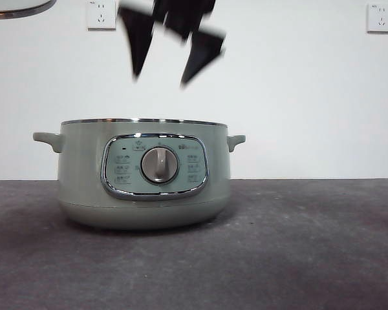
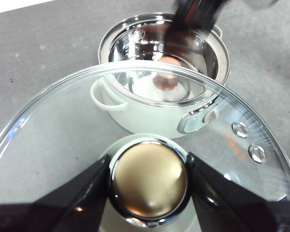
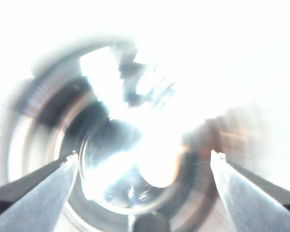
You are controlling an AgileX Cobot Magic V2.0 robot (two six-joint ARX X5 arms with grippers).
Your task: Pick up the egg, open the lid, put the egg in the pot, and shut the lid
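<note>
The pale green pot (image 1: 84,168) stands uncovered in the middle of the table. In the left wrist view the reddish-brown egg (image 2: 167,79) lies on the floor of the pot (image 2: 130,41). My left gripper (image 2: 148,163) is shut on the knob of the glass lid (image 2: 63,125) and holds it up and off to one side of the pot. Only the lid's rim (image 1: 19,8) shows at the front view's top left corner. My right gripper (image 1: 160,79) hangs open and empty just above the pot's mouth. The right wrist view is blurred and glaring, with that gripper (image 3: 144,155) spread wide over the shiny interior.
The pot rests on a dark grey table (image 1: 310,245) against a white wall with two sockets (image 1: 101,14). The right arm's blurred dark shape (image 2: 195,12) crosses above the pot's far rim in the left wrist view.
</note>
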